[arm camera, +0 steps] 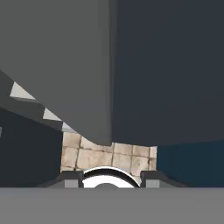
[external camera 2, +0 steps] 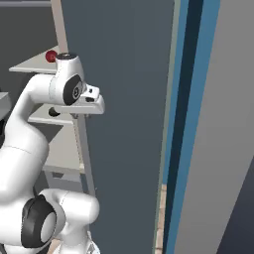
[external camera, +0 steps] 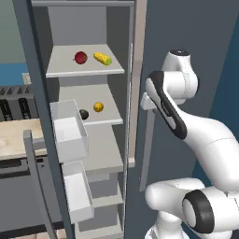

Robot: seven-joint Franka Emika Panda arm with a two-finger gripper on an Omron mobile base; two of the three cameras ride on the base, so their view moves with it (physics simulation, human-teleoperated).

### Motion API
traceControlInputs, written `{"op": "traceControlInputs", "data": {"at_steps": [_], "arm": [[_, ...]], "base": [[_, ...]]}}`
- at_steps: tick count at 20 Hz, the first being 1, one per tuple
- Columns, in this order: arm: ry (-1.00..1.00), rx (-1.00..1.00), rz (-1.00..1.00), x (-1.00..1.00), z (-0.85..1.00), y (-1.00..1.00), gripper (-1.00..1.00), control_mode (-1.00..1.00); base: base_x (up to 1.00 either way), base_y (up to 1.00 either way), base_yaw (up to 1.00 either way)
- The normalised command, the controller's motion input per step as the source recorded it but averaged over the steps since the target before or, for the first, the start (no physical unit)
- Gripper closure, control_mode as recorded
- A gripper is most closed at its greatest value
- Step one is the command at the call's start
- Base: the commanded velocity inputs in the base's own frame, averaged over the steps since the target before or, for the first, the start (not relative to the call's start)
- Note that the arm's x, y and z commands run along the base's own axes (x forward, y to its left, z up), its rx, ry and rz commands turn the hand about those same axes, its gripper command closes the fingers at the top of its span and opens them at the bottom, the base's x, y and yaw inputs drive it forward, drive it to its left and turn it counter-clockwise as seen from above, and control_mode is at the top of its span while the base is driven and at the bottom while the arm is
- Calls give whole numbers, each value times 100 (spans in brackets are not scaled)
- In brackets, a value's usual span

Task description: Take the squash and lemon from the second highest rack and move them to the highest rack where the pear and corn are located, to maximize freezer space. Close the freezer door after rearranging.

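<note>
**Mia:** Where's the fruit?

**Sam:** The lemon [external camera: 98,107] and the dark squash [external camera: 83,114] sit on the second rack [external camera: 105,120]. The pear [external camera: 80,58] and corn [external camera: 102,59] are on the top rack [external camera: 88,71].

**Mia:** And the claw?

**Sam:** The claw [external camera 2: 95,100] is open, holding nothing, beside the freezer's side wall [external camera: 136,79].

**Mia:** What could go wrong?

**Sam:** I think the arm might bump that wall swinging in. Or the round lemon could roll away.

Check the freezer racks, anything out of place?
Nothing spilled or askew. The lemon and dark squash sit on the second highest rack, not yet moved up beside the pear and corn. Freezer door stands open.
</note>
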Motion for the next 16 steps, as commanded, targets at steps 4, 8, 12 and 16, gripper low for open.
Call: {"op": "traceControlInputs", "data": {"at_steps": [4,8,12,16], "arm": [[-3,0,0,-2,0,2,-100,100],[0,0,0,0,0,0,-100,100],[0,0,0,0,0,0,-100,100],[0,0,0,0,0,0,-100,100]], "base": [[-24,1,4],[-61,11,30],[-10,34,7],[31,34,18]]}}
